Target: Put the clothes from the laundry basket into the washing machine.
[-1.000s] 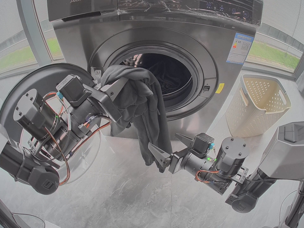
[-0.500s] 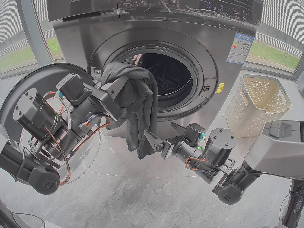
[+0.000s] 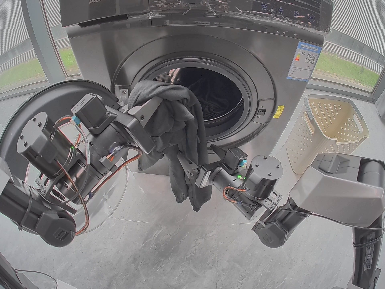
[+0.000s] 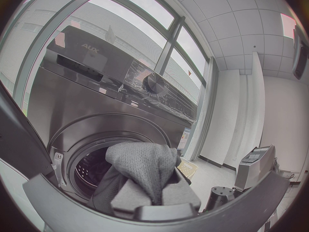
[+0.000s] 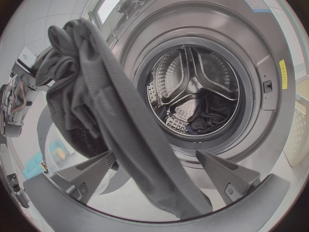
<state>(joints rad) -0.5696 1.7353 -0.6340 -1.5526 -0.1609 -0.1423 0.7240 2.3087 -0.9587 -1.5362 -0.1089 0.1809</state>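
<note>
Grey garment (image 3: 180,129) | left gripper (image 3: 152,110) clamps it at 9 o'clock of drum (image 3: 224,101) for loading | right gripper (image 5: 154,153) agape, straddling hanging tail to gather it

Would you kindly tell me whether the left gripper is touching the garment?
Touching. The left wrist view shows the garment pinched in the left gripper and draped over its fingers.

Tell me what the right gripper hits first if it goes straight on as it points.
The garment: it hangs between the open fingers of the right gripper. Behind it, probably the washer, though depth is unclear.
</note>
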